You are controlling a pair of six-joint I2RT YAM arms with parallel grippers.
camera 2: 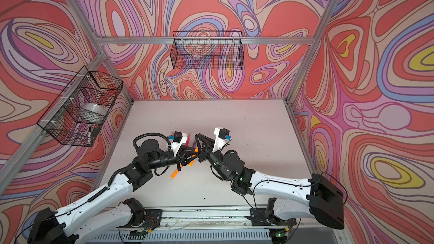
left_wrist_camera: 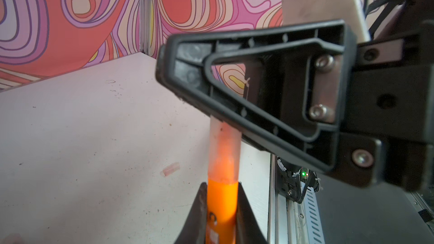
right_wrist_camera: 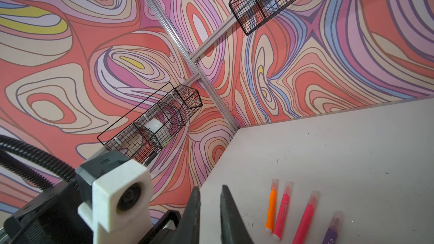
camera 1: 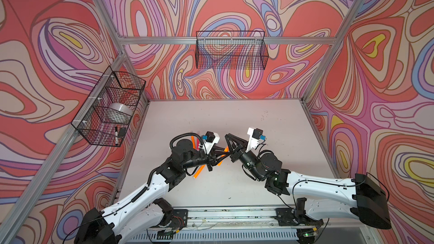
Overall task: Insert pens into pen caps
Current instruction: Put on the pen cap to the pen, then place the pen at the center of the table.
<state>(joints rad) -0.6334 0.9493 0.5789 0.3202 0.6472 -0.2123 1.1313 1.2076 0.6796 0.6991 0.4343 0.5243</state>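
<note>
OK, left gripper (left_wrist_camera: 220, 192) clamped on orange pen (left_wrist_camera: 220, 205) over table (camera 1: 270, 125) centre, translucent cap (left_wrist_camera: 224, 151) sleeved over its tip. Right gripper (right_wrist_camera: 211, 191) at cap's far end, jaws all but closed, grip unclear. Press coaxially till it bottoms, no side load. Capped pens (right_wrist_camera: 283, 210) at 10 o'clock.

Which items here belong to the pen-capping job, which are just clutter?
Job: orange pen in the left pincer, cap on its tip; loose cap; second orange pen under the left arm; capped orange pen, two capped pink pens, capped purple pen.
Lying about: side basket with tape roll and black-capped marker; back basket.
</note>
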